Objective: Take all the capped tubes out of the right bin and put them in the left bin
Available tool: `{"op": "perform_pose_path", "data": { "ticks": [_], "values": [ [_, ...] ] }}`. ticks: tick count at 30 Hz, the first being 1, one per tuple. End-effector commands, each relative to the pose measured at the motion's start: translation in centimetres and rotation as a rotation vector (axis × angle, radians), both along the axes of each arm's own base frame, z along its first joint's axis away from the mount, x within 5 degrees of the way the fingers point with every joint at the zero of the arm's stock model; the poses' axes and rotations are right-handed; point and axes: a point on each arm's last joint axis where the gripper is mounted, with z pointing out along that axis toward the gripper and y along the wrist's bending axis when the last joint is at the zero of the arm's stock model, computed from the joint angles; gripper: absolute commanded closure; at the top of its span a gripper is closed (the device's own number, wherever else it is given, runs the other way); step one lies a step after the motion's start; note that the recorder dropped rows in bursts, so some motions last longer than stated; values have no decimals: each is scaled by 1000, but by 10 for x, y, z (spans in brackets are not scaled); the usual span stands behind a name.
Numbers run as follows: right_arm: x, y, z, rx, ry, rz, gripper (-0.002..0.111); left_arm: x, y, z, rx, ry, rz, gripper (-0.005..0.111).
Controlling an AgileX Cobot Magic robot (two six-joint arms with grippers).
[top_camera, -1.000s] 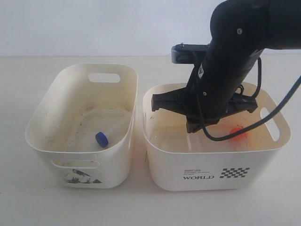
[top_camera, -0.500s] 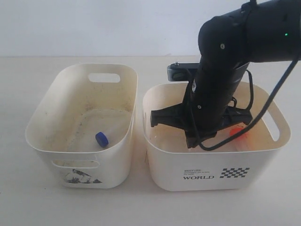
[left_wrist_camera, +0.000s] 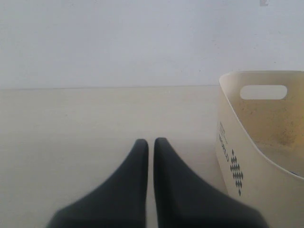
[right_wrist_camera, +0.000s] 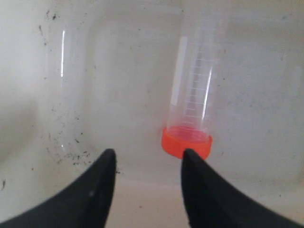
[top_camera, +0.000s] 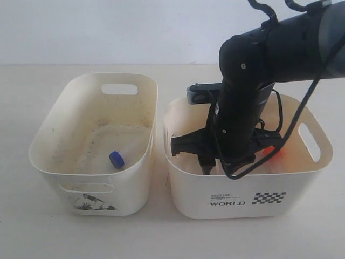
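Observation:
My right gripper [top_camera: 207,164] reaches down inside the right bin [top_camera: 186,186], the one printed "WORLD". In the right wrist view this gripper [right_wrist_camera: 148,154] is open above the bin floor. A clear tube with an orange-red cap [right_wrist_camera: 186,142] lies just beyond one fingertip [right_wrist_camera: 190,159], not between the fingers. The exterior view shows an orange-red cap [top_camera: 272,152] beside the arm. The blue-capped tube [top_camera: 116,158] lies in the left bin [top_camera: 48,129]. My left gripper [left_wrist_camera: 148,141] is shut on nothing above the table.
The two bins stand side by side, almost touching. The right arm hides much of the right bin's floor. A faint clear outline [right_wrist_camera: 61,95] lies beside the orange-capped tube. In the left wrist view a cream bin [left_wrist_camera: 237,123] with a checkered print stands close by.
The right arm has lowered deeper into the right bin and shifted a little to the left. The blue-capped tube has not moved.

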Motion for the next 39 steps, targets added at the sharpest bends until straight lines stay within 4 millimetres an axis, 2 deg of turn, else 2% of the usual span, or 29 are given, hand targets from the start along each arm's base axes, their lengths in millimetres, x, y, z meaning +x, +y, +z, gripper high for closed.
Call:
{"op": "perform_pose_path", "data": {
  "ticks": [1, 12, 20, 24, 28, 31, 36, 38, 39],
  "values": [
    [2, -3, 0, 4, -7, -57, 49, 0, 0, 1, -13, -3, 1, 102],
    [3, -4, 0, -7, -20, -61, 49, 0, 0, 1, -13, -1, 1, 102],
    [-4, -8, -1, -52, 63, -84, 49, 0, 0, 1, -13, 3, 1, 102],
    [0, -6, -2, -26, 23, -84, 49, 0, 0, 0, -13, 5, 1, 102],
    [4, -3, -13, -26, 23, -83, 49, 0, 0, 0, -13, 5, 1, 102],
    [8, 0, -33, -42, 60, -88, 49, 0, 0, 0, -13, 5, 1, 102],
    [8, 1, -48, -49, 108, -102, 49, 0, 0, 0, -13, 5, 1, 102],
    [8, 2, -48, -44, 107, -105, 57, 0, 0, 0, -13, 5, 1, 102],
    [8, 2, -48, -44, 107, -105, 72, 0, 0, 0, -13, 5, 1, 102]
  ]
}}
